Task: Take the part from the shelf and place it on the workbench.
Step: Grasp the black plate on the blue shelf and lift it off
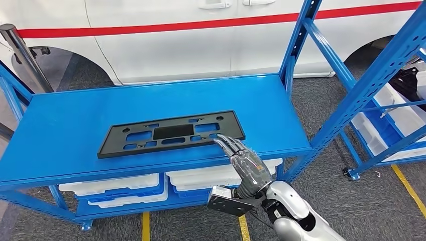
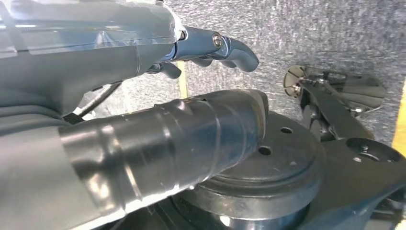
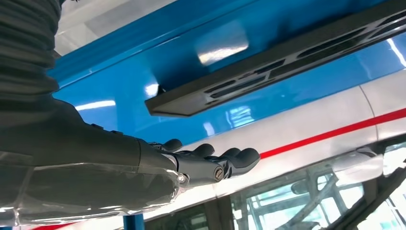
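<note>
Currently reaching: right hand at the front edge of the blue shelf, fingers extended and held side by side, tips at or just over the near right corner of the black plate. Nothing gripped; contact with the plate not confirmable. Plate flat on the shelf top, long side along the front edge, slightly skewed. Judged step: securing the plate for lifting. Advisable: fingers under the near edge, thumb on top, then a level lift, since a thin, long plate held at one corner will probably sag and twist. Left hand hanging low over the grey floor, fingers loosely curled, holding nothing. White bins on the lower shelf level, clear of the reach. Blue upright right of the plate, a likely snag on withdrawal. White vehicle behind.
</note>
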### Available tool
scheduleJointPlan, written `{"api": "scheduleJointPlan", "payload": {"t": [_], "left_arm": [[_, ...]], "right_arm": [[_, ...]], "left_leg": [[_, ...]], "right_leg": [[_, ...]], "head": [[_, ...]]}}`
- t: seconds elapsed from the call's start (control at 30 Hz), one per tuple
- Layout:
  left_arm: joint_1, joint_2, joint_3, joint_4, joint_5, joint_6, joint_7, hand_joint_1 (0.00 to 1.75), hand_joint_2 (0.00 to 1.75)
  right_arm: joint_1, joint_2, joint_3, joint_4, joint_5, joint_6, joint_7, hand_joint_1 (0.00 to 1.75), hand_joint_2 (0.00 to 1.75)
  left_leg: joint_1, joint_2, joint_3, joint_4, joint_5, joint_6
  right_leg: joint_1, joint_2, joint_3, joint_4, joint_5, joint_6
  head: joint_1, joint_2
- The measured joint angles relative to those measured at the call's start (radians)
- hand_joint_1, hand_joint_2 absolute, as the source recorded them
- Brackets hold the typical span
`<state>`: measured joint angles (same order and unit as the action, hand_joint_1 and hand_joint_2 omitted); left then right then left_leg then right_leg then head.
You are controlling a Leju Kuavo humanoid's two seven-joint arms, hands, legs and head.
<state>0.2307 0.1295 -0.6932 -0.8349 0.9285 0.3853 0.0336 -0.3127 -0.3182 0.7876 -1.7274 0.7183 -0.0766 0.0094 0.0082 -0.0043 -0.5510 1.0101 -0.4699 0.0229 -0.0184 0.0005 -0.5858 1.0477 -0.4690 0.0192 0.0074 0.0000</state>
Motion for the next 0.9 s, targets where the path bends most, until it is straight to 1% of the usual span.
{"api": "scheduleJointPlan", "payload": {"t": [0.07, 0.1, 0.13, 0.17, 0.2, 0.27, 0.3, 0.33, 0.37, 0.4, 0.43, 0.47, 0.5, 0.53, 0.57, 0.63, 0.67, 0.7, 0.73, 0.77, 0.8, 0.83, 0.87, 0.9], "left_arm": [[0.001, 0.001, 0.004, -0.002, -0.001, 0.0, 0.0, 0.0, 0.0], [0.002, 0.001, 0.006, -0.004, -0.001, 0.0, 0.0, 0.0, 0.0], [0.003, 0.002, 0.008, -0.004, -0.002, 0.0, 0.0, 0.0, 0.0], [0.004, 0.002, 0.01, -0.006, -0.002, 0.0, 0.0, 0.0, 0.0], [0.005, 0.003, 0.011, -0.007, -0.002, 0.0, 0.0, 0.0, 0.0], [0.006, 0.003, 0.013, -0.008, -0.002, 0.0, 0.0, 0.0, 0.0], [0.006, 0.003, 0.014, -0.008, -0.002, 0.0, 0.0, 0.0, 0.0], [0.006, 0.003, 0.016, -0.008, -0.002, 0.0, 0.0, 0.0, 0.0], [0.007, 0.003, 0.017, -0.008, -0.002, 0.0, 0.0, 0.0, 0.0], [0.008, 0.003, 0.018, -0.008, -0.003, 0.0, 0.0, 0.0, 0.0], [0.008, 0.003, 0.019, -0.008, -0.004, 0.0, 0.0, 0.0, 0.0], [0.008, 0.003, 0.02, -0.008, -0.005, -0.002, 0.0, 0.0, 0.0], [0.008, 0.004, 0.02, -0.008, -0.008, -0.005, 0.001, 0.0, 0.0], [0.008, 0.004, 0.021, -0.008, -0.012, -0.009, 0.001, 0.0, 0.0], [0.008, 0.004, 0.022, -0.008, -0.017, -0.015, 0.002, 0.0, 0.0], [0.007, 0.004, 0.023, -0.008, -0.03, -0.031, -0.001, 0.0, 0.0], [0.006, 0.004, 0.024, -0.007, -0.037, -0.041, -0.004, 0.0, 0.0], [0.003, 0.004, 0.025, -0.004, -0.044, -0.051, -0.009, 0.0, 0.0], [-0.001, 0.004, 0.026, 0.001, -0.05, -0.061, -0.013, 0.0, 0.0], [-0.006, 0.003, 0.027, 0.007, -0.056, -0.069, -0.017, 0.0, 0.0], [-0.011, 0.003, 0.029, 0.014, -0.062, -0.077, -0.021, 0.0, 0.0], [-0.015, 0.002, 0.031, 0.021, -0.072, -0.086, -0.022, 0.0, 0.0], [-0.02, 0.001, 0.032, 0.027, -0.092, -0.101, -0.022, 0.0, 0.0], [-0.028, 0.0, 0.026, 0.038, -0.122, -0.125, -0.021, 0.0, 0.0]], "right_arm": [[-0.003, 0.0, 0.001, 0.006, 0.0, 0.0, 0.001, 0.0, 1.75], [-0.004, -0.001, 0.001, 0.009, 0.0, -0.001, 0.001, 0.0, 1.75], [-0.006, -0.001, 0.002, 0.011, 0.0, -0.001, 0.001, 0.0, 1.75], [-0.007, -0.002, 0.002, 0.013, 0.001, -0.001, 0.001, 0.0, 1.75], [-0.009, -0.002, 0.002, 0.015, 0.001, -0.001, 0.001, 0.0, 1.75], [-0.01, -0.002, 0.003, 0.018, 0.002, -0.001, 0.001, 0.0, 1.75], [-0.01, -0.002, 0.003, 0.021, 0.002, -0.001, 0.001, 0.0, 1.75], [-0.01, -0.002, 0.004, 0.023, 0.003, -0.001, 0.001, 0.0, 1.75], [-0.01, -0.002, 0.005, 0.025, 0.004, -0.002, 0.001, 0.0, 1.75], [-0.011, -0.002, 0.005, 0.027, 0.006, -0.003, 0.001, 0.0, 1.75], [-0.011, -0.002, 0.005, 0.027, 0.008, -0.004, 0.001, 0.0, 1.75], [-0.012, -0.002, 0.006, 0.028, 0.011, -0.006, 0.001, 0.0, 1.75], [-0.014, -0.002, 0.006, 0.03, 0.013, -0.008, 0.002, 0.0, 1.75], [-0.017, -0.002, 0.006, 0.033, 0.015, -0.01, 0.002, 0.0, 1.75], [-0.022, -0.002, 0.006, 0.037, 0.012, -0.01, 0.003, 0.0, 1.75], [-0.039, -0.002, 0.008, 0.053, -0.011, 0.008, 0.007, 0.0, 1.75], [-0.053, -0.002, 0.008, 0.067, -0.029, 0.023, 0.009, 0.0, 1.75], [-0.071, -0.002, 0.008, 0.087, -0.045, 0.039, 0.009, 0.0, 1.75], [-0.088, -0.002, 0.008, 0.112, -0.056, 0.05, 0.006, 0.0, 1.75], [-0.104, -0.001, 0.008, 0.139, -0.062, 0.058, 0.0, 0.0, 1.75], [-0.117, -0.001, 0.008, 0.166, -0.063, 0.062, -0.006, 0.0, 1.75], [-0.127, -0.001, 0.008, 0.191, -0.062, 0.066, -0.011, 0.0, 1.75], [-0.138, 0.001, 0.008, 0.213, -0.059, 0.073, -0.016, 0.0, 1.75], [-0.152, 0.005, 0.009, 0.236, -0.056, 0.082, -0.023, 0.0, 1.75]], "left_leg": [[-0.003, 0.0, -0.002, 0.002, -0.002, -0.01], [-0.001, 0.0, -0.003, 0.003, -0.004, -0.015], [0.0, 0.0, -0.005, 0.01, -0.011, -0.02], [0.002, 0.0, -0.014, 0.033, -0.027, -0.024], [0.003, 0.0, -0.034, 0.076, -0.054, -0.028], [0.004, 0.001, -0.098, 0.21, -0.116, -0.034], [0.004, 0.001, -0.127, 0.266, -0.133, -0.035], [0.004, 0.001, -0.14, 0.29, -0.13, -0.035], [0.004, 0.001, -0.134, 0.272, -0.107, -0.033], [0.003, 0.001, -0.11, 0.218, -0.071, -0.029], [0.003, 0.001, -0.077, 0.144, -0.034, -0.023], [0.0, 0.001, -0.047, 0.078, -0.009, -0.018], [-0.002, 0.0, -0.027, 0.032, 0.005, -0.014], [-0.004, 0.0, -0.018, 0.009, 0.007, -0.011], [-0.007, -0.001, -0.016, 0.005, 0.006, -0.009], [-0.003, -0.001, -0.014, -0.003, 0.013, -0.001], [0.0, 0.001, -0.012, -0.009, 0.018, 0.005], [0.003, 0.002, -0.011, -0.014, 0.021, 0.01], [0.003, 0.004, -0.012, -0.015, 0.023, 0.014], [0.002, 0.004, -0.014, -0.015, 0.024, 0.016], [0.002, 0.004, -0.015, -0.014, 0.024, 0.016], [0.002, 0.003, -0.016, -0.014, 0.024, 0.017], [0.002, 0.002, -0.015, -0.012, 0.024, 0.016], [0.002, 0.001, -0.015, -0.011, 0.023, 0.015]], "right_leg": [[0.005, 0.001, 0.003, -0.014, -0.002, -0.011], [0.003, 0.001, 0.004, -0.016, -0.001, -0.018], [0.002, 0.001, 0.006, -0.018, 0.001, -0.025], [0.0, 0.0, 0.008, -0.021, 0.002, -0.031], [-0.001, 0.0, 0.009, -0.024, 0.004, -0.036], [0.002, -0.002, 0.009, -0.024, 0.003, -0.041], [0.003, -0.002, 0.009, -0.023, 0.003, -0.042], [0.005, -0.002, 0.009, -0.023, 0.002, -0.042], [0.006, -0.002, 0.011, -0.023, 0.002, -0.043], [0.007, -0.001, 0.013, -0.022, 0.001, -0.043], [0.007, 0.0, 0.015, -0.022, 0.0, -0.042], [0.009, 0.001, 0.016, -0.021, -0.002, -0.04], [0.011, 0.001, 0.015, -0.021, -0.002, -0.036], [0.012, 0.001, 0.014, -0.021, -0.002, -0.031], [0.012, 0.002, 0.013, -0.022, 0.0, -0.026], [0.012, 0.002, 0.012, -0.021, -0.002, -0.015], [0.012, 0.002, 0.005, -0.005, -0.015, -0.01], [0.011, 0.001, -0.011, 0.03, -0.038, -0.006], [0.009, 0.001, -0.037, 0.086, -0.069, -0.003], [0.007, 0.0, -0.069, 0.154, -0.102, 0.0], [0.006, 0.0, -0.097, 0.214, -0.124, 0.002], [0.005, 0.0, -0.114, 0.249, -0.128, 0.004], [0.003, 0.0, -0.112, 0.243, -0.112, 0.005], [0.002, 0.0, -0.092, 0.199, -0.079, 0.004]], "head": [[0.0, 0.0], [0.0, 0.0], [0.0, 0.0], [-0.001, 0.0], [-0.001, 0.0], [-0.001, 0.0], [-0.001, 0.0], [-0.001, 0.0], [-0.001, 0.0], [-0.001, 0.0], [-0.001, 0.0], [-0.001, 0.0], [-0.001, 0.0], [-0.001, 0.0], [-0.001, 0.0], [-0.001, 0.0], [-0.001, 0.0], [0.0, 0.0], [0.0, 0.0], [0.0, 0.0], [0.0, 0.0], [0.0, 0.0], [0.0, 0.0], [0.0, 0.0]]}}
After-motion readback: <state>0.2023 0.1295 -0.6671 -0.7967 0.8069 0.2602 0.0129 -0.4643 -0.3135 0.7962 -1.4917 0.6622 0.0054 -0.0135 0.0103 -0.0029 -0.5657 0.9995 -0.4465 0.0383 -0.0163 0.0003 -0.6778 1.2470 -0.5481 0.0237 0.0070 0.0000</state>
